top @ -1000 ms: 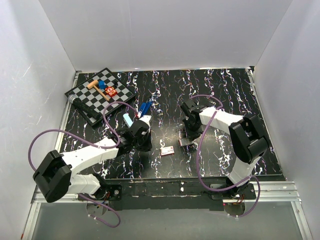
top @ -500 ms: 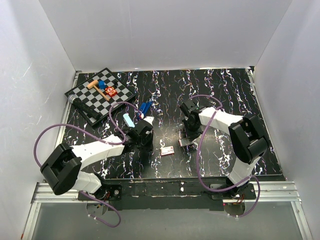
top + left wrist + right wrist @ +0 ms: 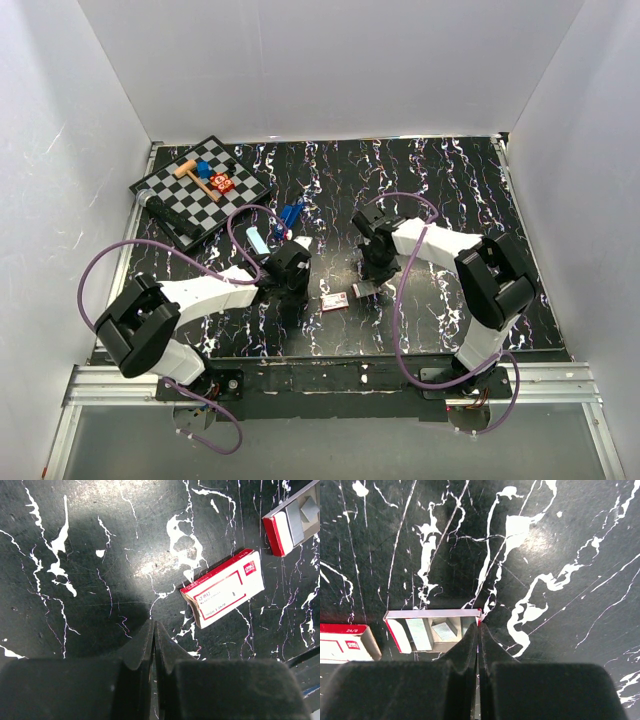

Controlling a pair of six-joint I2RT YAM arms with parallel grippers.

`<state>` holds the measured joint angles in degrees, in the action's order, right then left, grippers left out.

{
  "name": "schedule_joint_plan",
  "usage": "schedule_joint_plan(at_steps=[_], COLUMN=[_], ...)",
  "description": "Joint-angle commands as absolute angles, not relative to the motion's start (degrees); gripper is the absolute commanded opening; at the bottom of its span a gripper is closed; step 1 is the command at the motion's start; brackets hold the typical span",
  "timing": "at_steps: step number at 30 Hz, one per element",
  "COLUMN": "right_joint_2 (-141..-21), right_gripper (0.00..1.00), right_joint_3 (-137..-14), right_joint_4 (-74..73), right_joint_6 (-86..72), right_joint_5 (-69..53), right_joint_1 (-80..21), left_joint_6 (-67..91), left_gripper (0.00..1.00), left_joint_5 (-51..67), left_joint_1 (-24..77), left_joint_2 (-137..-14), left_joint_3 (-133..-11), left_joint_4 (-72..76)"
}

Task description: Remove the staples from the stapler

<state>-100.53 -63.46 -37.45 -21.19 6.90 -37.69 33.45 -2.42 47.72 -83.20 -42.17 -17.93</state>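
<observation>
Stapler: lies on the marbled table, just beyond the left gripper and right of the checkerboard, touched by neither arm
Left gripper: fingers clenched together on nothing, over bare table to the left of the red-and-white box
Right gripper: fingers pressed together, tips at the right end of the open tray; a pinch on its wall cannot be told
Open tray: just right of the box
</observation>
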Motion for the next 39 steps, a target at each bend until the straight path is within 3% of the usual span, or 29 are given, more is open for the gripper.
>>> schedule_joint_plan(at_steps=[1,39], right_joint_2=[-97.6,-96.6], right_gripper=[0.01,0.01], right_joint_3=[-62.8,-61.3], right_joint_4=[-38.1,-37.2], right_joint_6=[-22.5,-25.0], right_joint_5=[6.2,4.1], right_joint_1=[-38.8,-41.4], left_joint_6=[33.4,34.0], left_gripper=[0.00,0.00], left_joint_5=[-1.5,6.9], left_joint_1=[47.4,47.4], left_joint_2=[-83.4,-91.7], left_joint_3=[-44.5,-47.5], left_joint_4=[-16.6,-15.4])
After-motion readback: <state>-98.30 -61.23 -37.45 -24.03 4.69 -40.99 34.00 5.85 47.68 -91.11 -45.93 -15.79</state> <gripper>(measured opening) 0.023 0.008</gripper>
